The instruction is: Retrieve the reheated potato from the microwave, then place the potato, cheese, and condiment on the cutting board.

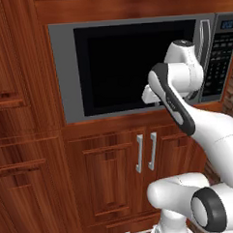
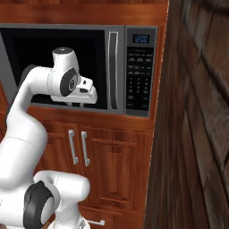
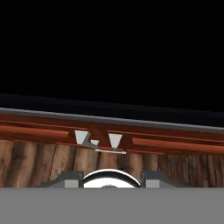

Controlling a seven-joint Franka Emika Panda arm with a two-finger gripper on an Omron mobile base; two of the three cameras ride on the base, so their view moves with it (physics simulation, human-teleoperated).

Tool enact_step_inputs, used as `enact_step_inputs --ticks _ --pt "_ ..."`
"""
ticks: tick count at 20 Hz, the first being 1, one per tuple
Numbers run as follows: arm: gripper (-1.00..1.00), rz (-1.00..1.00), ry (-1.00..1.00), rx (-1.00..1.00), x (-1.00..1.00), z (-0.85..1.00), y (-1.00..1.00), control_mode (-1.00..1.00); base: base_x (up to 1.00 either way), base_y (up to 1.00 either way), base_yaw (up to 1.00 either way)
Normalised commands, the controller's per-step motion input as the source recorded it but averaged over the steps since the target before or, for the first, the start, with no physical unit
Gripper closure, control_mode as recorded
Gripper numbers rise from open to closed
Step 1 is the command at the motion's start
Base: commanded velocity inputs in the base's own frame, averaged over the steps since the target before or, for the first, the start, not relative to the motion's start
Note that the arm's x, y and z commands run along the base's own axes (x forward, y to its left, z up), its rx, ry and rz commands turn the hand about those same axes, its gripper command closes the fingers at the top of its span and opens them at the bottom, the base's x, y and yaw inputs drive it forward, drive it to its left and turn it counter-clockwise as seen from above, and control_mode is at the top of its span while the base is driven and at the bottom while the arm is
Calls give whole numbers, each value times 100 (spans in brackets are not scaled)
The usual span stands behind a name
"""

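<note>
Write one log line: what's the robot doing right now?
stage: reaching | gripper: in front of microwave glass | door: closed | potato: hidden

One microwave [image 2: 89, 67], built into the wooden cabinetry, with one black glass door [image 1: 135, 64], one curved silver handle [image 2: 112, 69], one button panel [image 2: 139, 76] and one lit clock display [image 2: 140, 39]. Below it, two cabinet doors [image 1: 109, 174], carrying two vertical silver handles [image 1: 139, 153] side by side. Beneath these, one drawer pull [image 1: 139, 232]. One white robot arm [image 1: 184, 86] stands before the microwave.
</note>
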Motion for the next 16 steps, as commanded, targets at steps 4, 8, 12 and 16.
enact_step_inputs --ticks 4,8,12,16 --pt "-100 0 -13 1 -26 0 -3 -100 0 0 0" --pt "-100 0 -32 4 -40 0 -11 -100 0 0 0" --pt "-100 -3 -30 3 -32 3 -18 -100 0 0 0" --pt "-100 -5 -8 0 -24 12 -26 -100 0 0 0"
